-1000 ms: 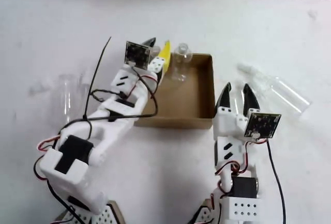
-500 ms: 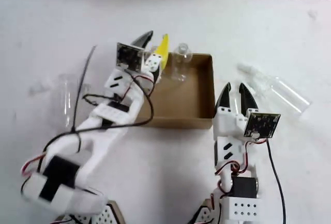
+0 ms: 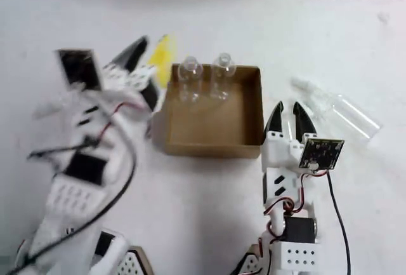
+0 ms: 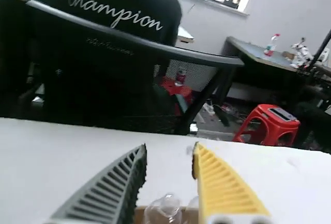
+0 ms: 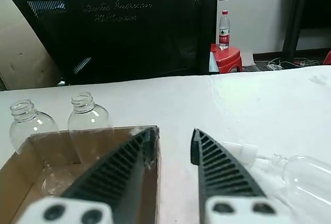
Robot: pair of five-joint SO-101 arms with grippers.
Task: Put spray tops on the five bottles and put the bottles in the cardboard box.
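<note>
Standing upright along the far wall of the open brown cardboard box (image 3: pixel 212 150) are two clear plastic bottles, one on the left (image 3: pixel 189 77) and one just to its right (image 3: pixel 222 75), both with uncapped necks. A third clear plastic bottle (image 3: pixel 346 113), with a white spray top (image 3: pixel 303 86) loose beside its bare neck, lies on its side on the white table (image 3: pixel 209 211), right of the box and apart from it. The right gripper (image 3: pixel 288 106) sits just outside the box's right wall, its two black fingers spread with nothing between them. The left gripper (image 3: pixel 154 41), one finger black and one yellow, is likewise spread and empty. It sits just left of the box's far-left corner, blurred in the high view.
</note>
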